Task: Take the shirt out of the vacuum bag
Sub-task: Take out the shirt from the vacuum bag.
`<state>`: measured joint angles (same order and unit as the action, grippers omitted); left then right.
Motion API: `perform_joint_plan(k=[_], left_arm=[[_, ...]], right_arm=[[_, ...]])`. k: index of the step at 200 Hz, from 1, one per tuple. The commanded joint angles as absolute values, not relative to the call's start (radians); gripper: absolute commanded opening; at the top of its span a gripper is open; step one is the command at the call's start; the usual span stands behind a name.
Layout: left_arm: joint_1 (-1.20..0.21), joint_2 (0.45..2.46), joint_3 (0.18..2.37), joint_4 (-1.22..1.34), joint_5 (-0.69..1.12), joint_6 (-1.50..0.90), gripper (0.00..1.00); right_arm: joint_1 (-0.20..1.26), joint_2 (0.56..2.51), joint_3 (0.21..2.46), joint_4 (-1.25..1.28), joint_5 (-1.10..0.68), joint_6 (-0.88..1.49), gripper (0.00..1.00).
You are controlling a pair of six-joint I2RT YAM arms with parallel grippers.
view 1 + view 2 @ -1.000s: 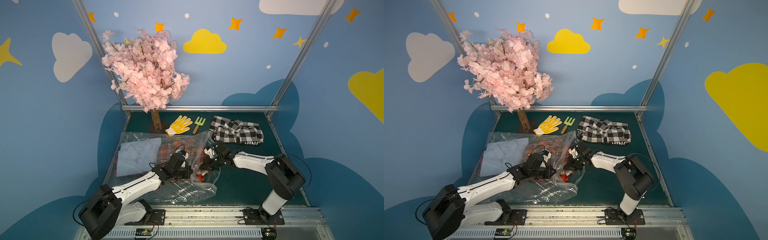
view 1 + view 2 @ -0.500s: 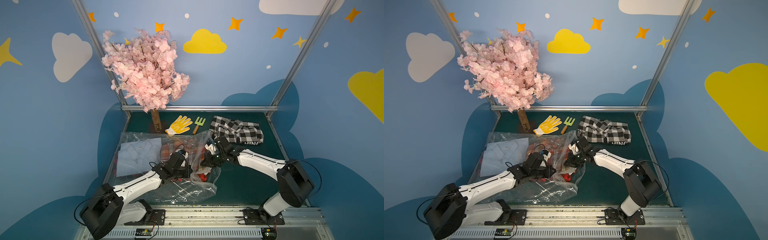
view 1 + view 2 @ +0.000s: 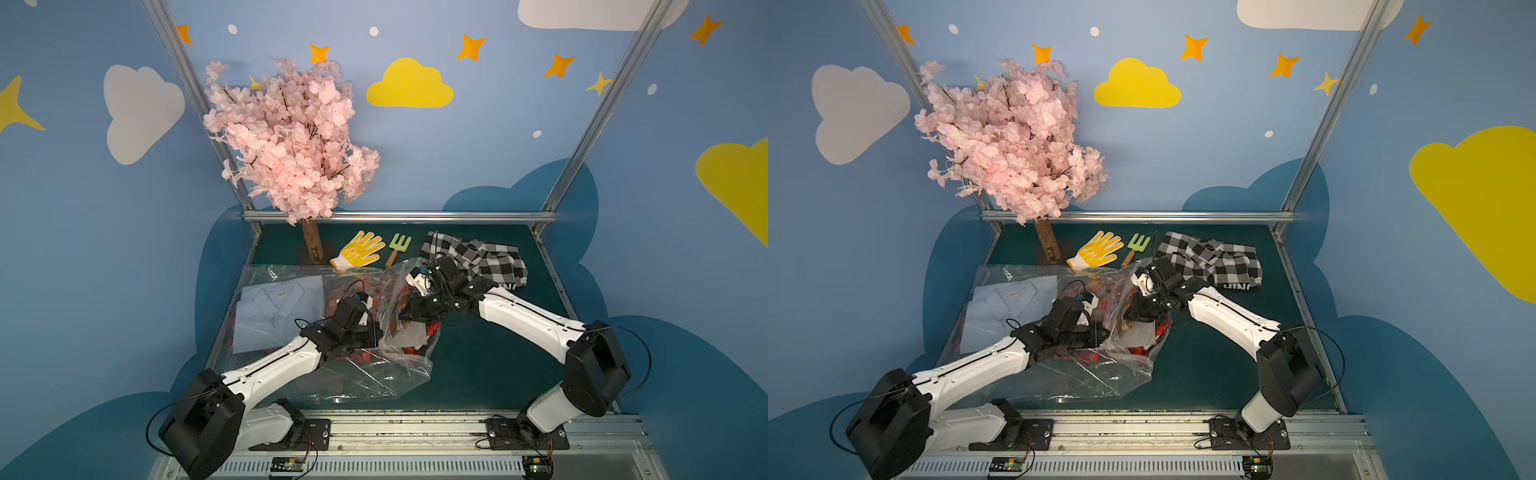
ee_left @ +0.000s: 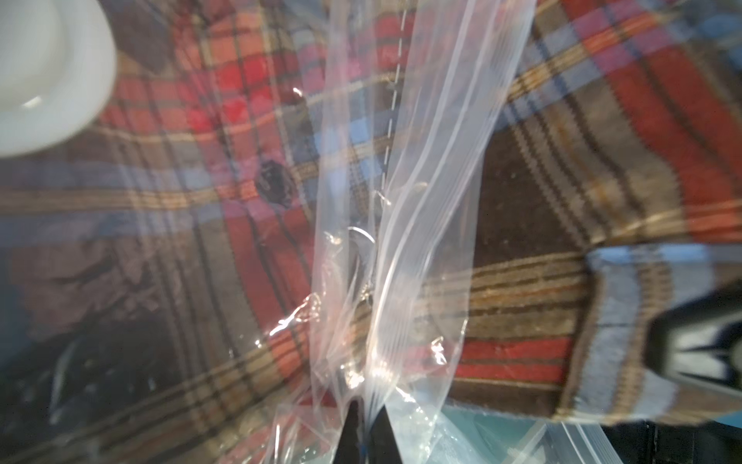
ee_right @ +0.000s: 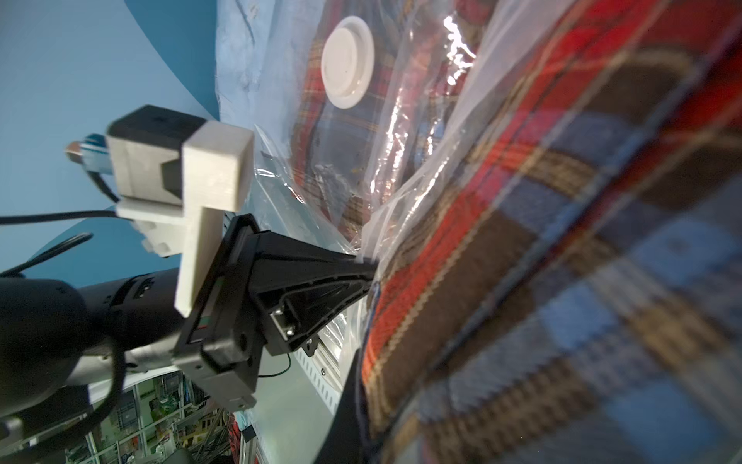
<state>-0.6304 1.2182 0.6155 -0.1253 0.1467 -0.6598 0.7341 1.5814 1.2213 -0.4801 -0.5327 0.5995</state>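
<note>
Blue walls (image 3: 83, 249), cloud decals (image 3: 409, 85); aluminium frame rail (image 3: 399, 216); dark green tabletop (image 3: 478, 365); pink blossom tree (image 3: 291, 137).

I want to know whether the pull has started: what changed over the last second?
The right gripper, shut on the red plaid shirt, rose slightly and its elbow swung outward, tugging the shirt up at the mouth of the vacuum bag. Nothing was newly grasped or released. The left gripper stays clamped on the bag's plastic; the pale blue shirt, glove, rake and checked cloth have not moved.
</note>
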Motion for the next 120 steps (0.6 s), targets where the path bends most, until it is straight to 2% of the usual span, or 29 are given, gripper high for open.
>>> perform_joint_plan(k=[1, 86, 120], left_arm=[[-0.615, 1.219, 0.622, -0.184, 0.130, -0.634, 0.04], [-0.600, 1.234, 0.603, -0.172, 0.139, -0.635, 0.04], [-0.599, 1.258, 0.595, -0.158, 0.143, -0.638, 0.04]], right_arm=[[0.729, 1.539, 1.336, -0.509, -0.601, 0.521, 0.00], [0.677, 1.466, 1.427, -0.363, -0.612, 0.540, 0.00], [0.646, 1.464, 1.486, -0.410, -0.630, 0.513, 0.00]])
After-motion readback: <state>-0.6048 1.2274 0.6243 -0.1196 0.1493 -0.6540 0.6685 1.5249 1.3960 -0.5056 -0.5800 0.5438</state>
